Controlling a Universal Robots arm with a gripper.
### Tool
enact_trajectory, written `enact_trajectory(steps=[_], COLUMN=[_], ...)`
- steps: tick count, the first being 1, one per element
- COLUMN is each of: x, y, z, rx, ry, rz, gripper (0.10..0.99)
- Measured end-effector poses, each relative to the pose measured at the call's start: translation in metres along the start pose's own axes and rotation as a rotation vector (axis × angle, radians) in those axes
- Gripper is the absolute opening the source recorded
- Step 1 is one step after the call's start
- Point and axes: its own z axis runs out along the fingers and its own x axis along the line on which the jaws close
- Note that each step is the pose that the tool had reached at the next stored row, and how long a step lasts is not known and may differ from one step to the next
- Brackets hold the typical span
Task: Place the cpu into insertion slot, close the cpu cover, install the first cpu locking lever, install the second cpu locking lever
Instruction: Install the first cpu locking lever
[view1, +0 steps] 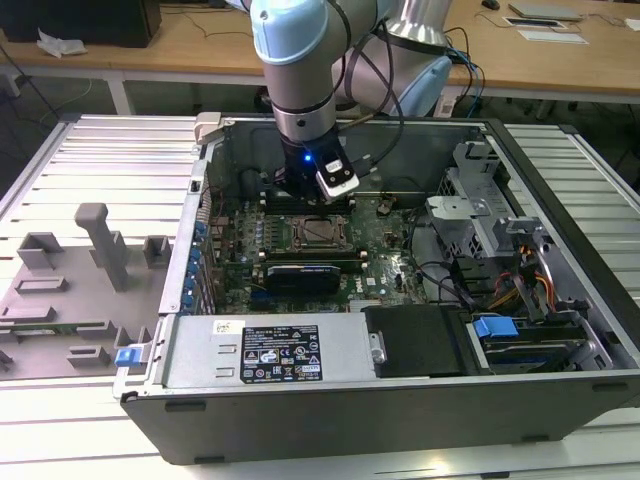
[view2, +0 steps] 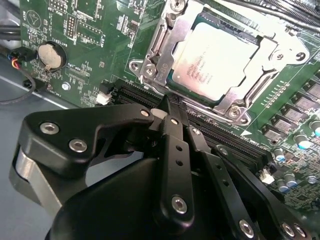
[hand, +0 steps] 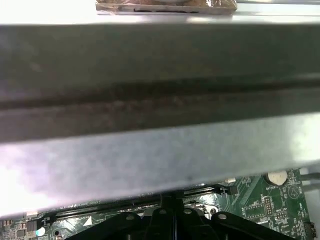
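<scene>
I see my gripper's (view2: 169, 111) 2 black fingers pressed together with nothing visible between them, tips just beside the silver-rimmed square insertion slot (view2: 234, 111). The flat silver-grey square cpu (view2: 220, 60) sits in that slot, under the thin silver cpu cover (view2: 159, 47). The open grey computer case (view1: 400, 400) holds the green motherboard (view2: 90, 30). I judge a slip here could scrape the long black memory slots (view2: 135, 92).
</scene>
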Motion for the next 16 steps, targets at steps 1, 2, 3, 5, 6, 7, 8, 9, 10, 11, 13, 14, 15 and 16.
enact_trajectory(steps=[1, 2, 3, 5, 6, 7, 8, 9, 10, 11, 13, 14, 15, 16], x=[0.0001, 0.0001, 0.0001, -0.0003, -0.0014, -0.0024, -0.0031, -0.0037, -0.0044, -0.0045, -0.0046, -0.0045, -0.0045, -0.0045], y=[0.0000, 0.0000, 0.0000, 0.0000, 0.0001, 0.0002, 0.0003, 0.0003, 0.0004, 0.0004, 0.0004, 0.0004, 0.0005, 0.0005], z=[0.0002, 0.0003, 0.0004, 0.0007, 0.0009, 0.0011, 0.0012, 0.0014, 0.0015, 0.0015, 0.0015, 0.0015, 0.0015, 0.0015], rx=[0.001, 0.001, 0.001, 0.001, 0.001, 0.001, 0.001, 0.001, 0.001, 0.001, -0.005, -0.010, -0.011, -0.012], ry=[-0.0010, -0.0012, -0.0014, -0.0015, -0.0016, -0.0016, -0.0016, -0.0015, -0.0017, -0.0018, -0.0011, -0.0004, -0.0003, -0.0003], rz=[0.004, 0.005, 0.005, 0.006, 0.006, 0.006, 0.007, 0.007, 0.007, 0.007, 0.008, 0.010, 0.010, 0.010], gripper=[0.106, 0.106, 0.106, 0.106, 0.106, 0.106, 0.106, 0.106, 0.106, 0.106, 0.106, 0.106, 0.106, 0.106])
